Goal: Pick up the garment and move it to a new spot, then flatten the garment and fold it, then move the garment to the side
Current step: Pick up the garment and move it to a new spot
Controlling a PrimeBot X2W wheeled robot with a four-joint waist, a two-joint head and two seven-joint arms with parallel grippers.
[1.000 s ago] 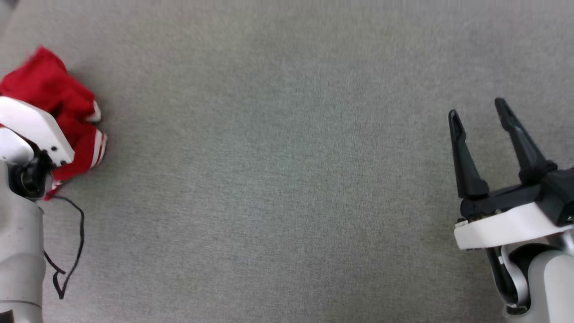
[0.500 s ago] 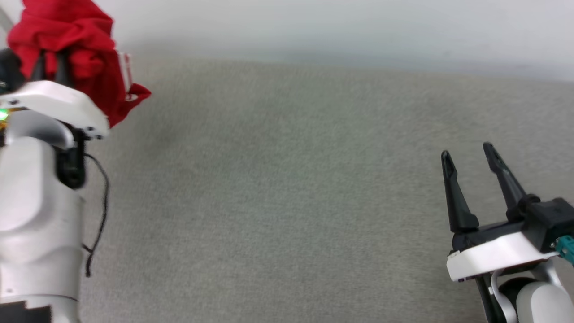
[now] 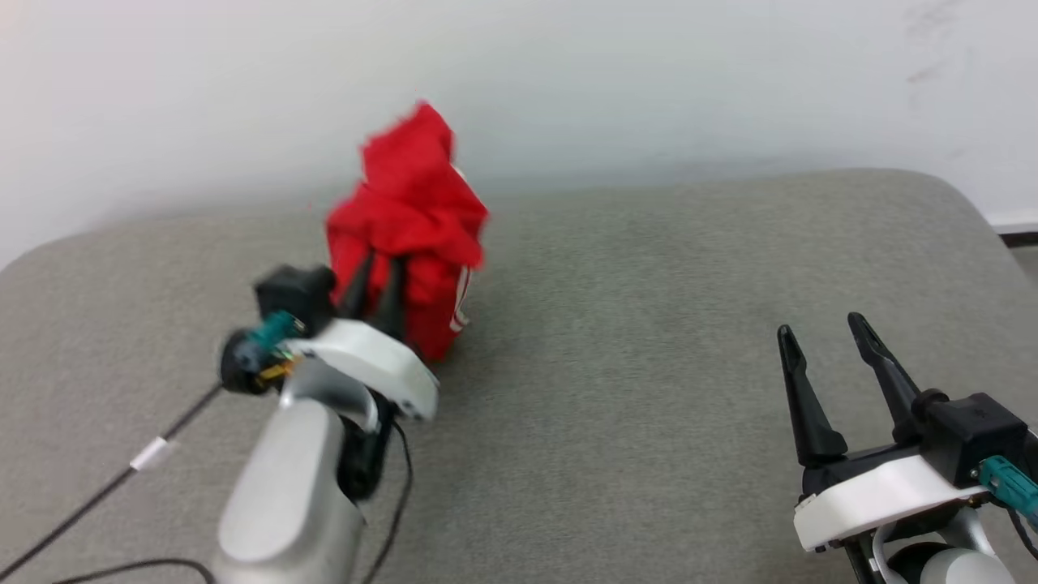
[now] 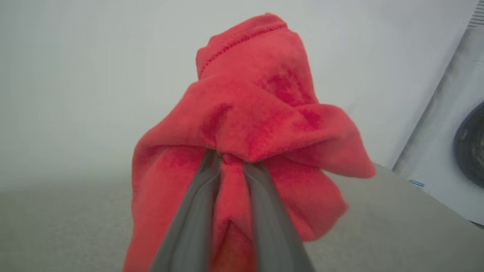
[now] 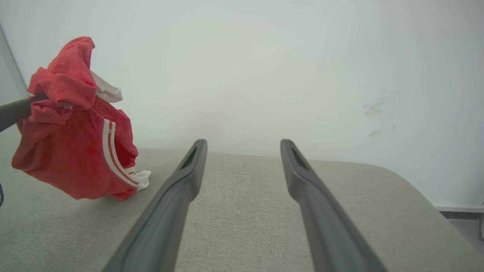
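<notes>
Near the far edge of the grey woven worktop [image 3: 649, 405], my left gripper [image 3: 377, 274] pinches the garment [image 3: 409, 211]: a soft, crumpled red bunch with white-striped trim. My right gripper [image 3: 819, 324] gapes empty.

**Red shirt against grey and white**

The shirt [image 3: 405, 219] is bright red. A white patch [image 5: 107, 90] shows near its top, and a curved band of white and red stripes [image 5: 110, 151] runs down its side to a white edge. The cushion [image 3: 649, 365] is plain light grey with a fine woven grain. The wall [image 3: 649, 81] is off-white with a few faint grey smudges. The left gripper [image 3: 381, 264] and the right gripper [image 3: 821, 324] have black fingers [image 3: 801, 397] on white shells, silver-grey forearms and teal plugs [image 3: 272, 328]. The cable [image 3: 89, 495] is black with a white tag [image 3: 150, 454].
</notes>
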